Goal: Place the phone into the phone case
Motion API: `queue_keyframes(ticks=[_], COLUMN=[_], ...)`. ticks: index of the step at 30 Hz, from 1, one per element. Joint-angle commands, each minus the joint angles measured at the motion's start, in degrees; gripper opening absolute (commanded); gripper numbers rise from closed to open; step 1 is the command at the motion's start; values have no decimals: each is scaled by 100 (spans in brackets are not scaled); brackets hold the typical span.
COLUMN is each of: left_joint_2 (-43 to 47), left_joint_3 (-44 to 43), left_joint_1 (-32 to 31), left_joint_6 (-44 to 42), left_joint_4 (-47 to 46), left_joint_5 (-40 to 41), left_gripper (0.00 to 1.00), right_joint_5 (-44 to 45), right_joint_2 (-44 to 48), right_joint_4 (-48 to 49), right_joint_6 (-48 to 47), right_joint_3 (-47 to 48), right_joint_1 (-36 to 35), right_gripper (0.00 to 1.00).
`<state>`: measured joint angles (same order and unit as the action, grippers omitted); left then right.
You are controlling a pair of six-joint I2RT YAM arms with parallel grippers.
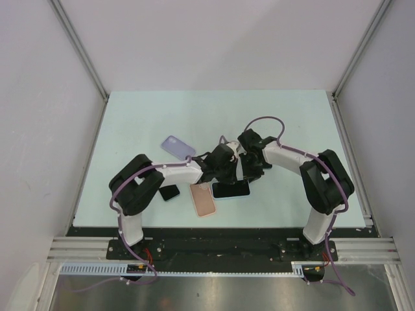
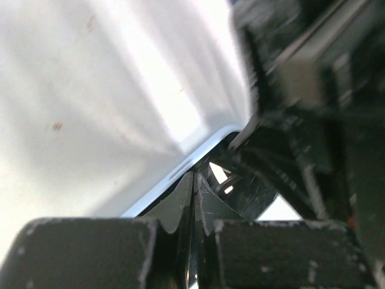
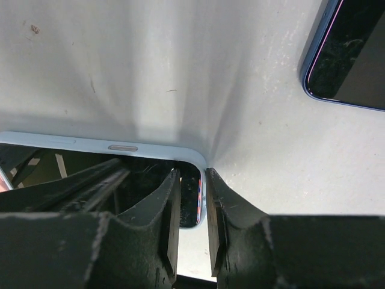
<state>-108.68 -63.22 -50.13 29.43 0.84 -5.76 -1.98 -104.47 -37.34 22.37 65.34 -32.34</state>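
The phone (image 1: 231, 188) lies screen up near the table's front, with the light blue phone case (image 1: 232, 197) showing as a rim around it. Over its far edge my left gripper (image 1: 225, 173) is shut, tips down. In the left wrist view the left gripper (image 2: 196, 177) meets the case rim (image 2: 174, 174). My right gripper (image 1: 249, 176) is at the phone's far right corner. The right gripper (image 3: 192, 174) has its jaws a little apart astride the case rim (image 3: 120, 147). One finger is over the dark screen (image 3: 191, 198), the other outside the rim.
A pink phone-shaped slab (image 1: 203, 199) lies just left of the phone, a small black one (image 1: 170, 192) by the left arm, and a purple one (image 1: 177, 147) farther back. Another dark-screened phone (image 3: 352, 54) shows in the right wrist view. The two grippers are close together.
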Motion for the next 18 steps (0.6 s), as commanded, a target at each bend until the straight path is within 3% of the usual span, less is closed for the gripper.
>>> queue_keyframes(ticks=[1, 11, 18], left_joint_2=[355, 1850, 2579], left_joint_3=[424, 1048, 1453], left_joint_1=[-6, 64, 442], left_joint_6=[-210, -183, -104], left_joint_4=[1146, 786, 593], left_joint_5=[767, 919, 366], left_gripper=[5, 13, 34], right_joint_5=[822, 479, -318], right_joint_2=[-558, 725, 1700], right_joint_4=[737, 974, 1509], right_joint_6=[-66, -49, -31], right_joint_3=[-645, -645, -803], right_joint_1=[-220, -98, 236], right_gripper=[0, 2, 11])
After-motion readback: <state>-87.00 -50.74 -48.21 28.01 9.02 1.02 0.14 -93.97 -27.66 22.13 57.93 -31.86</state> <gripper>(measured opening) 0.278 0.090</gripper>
